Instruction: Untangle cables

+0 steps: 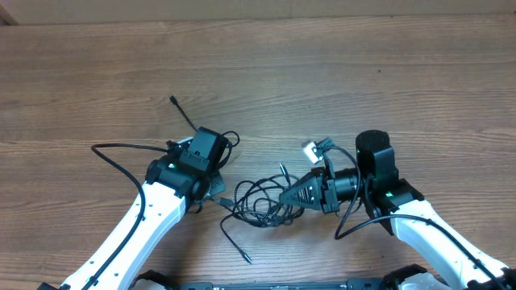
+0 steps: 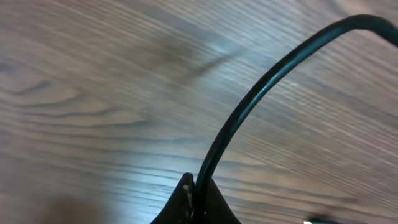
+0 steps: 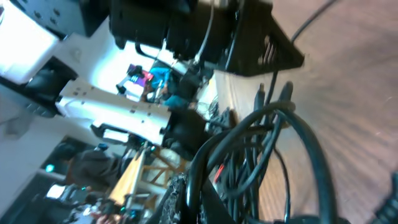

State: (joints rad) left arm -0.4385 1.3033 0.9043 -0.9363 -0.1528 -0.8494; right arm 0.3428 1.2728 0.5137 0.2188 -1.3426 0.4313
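Cables (image 1: 256, 201) lie tangled on the desk (image 1: 387, 72) between the two arms. Left tool (image 2: 195, 198) is clamped on one strand that arcs up and away. Right tool (image 1: 285, 198) has its tips closed, pinching strands at the tangle's right edge.

We see a brown wooden table (image 1: 258, 56) with long grain lines. Beyond its edge, the right wrist view shows a blurred, brightly lit room (image 3: 74, 155).

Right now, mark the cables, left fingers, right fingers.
cables (image 1: 256, 201): overhead, middle of the tangle.
left fingers (image 2: 181, 198): left wrist, tip of one finger.
right fingers (image 1: 300, 193): overhead, finger flank at the tangle.
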